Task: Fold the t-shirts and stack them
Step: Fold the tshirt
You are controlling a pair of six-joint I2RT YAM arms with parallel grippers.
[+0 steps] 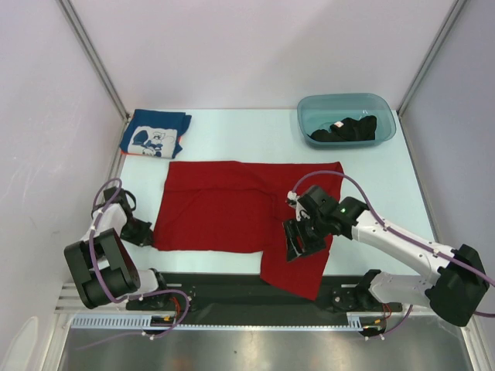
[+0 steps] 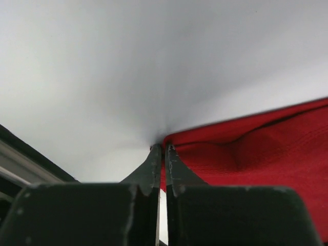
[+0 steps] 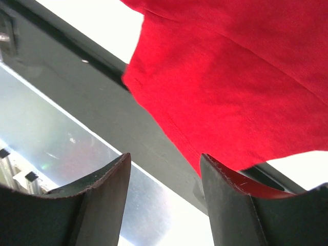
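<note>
While teal tub holds black tee, left claw pinches red tee corner; right claw gapes wide.

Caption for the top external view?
Left pincer grips near-left corner of red t-shirt, right pincer open over its near-right flap; blue t-shirt folded far-left, black t-shirt in teal tub.

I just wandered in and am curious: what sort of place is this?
Probably a robot lab test cell, not a laundry: plain white walls box in a table, two arms are bolted at its near edge, and a red shirt lies spread on it.
</note>
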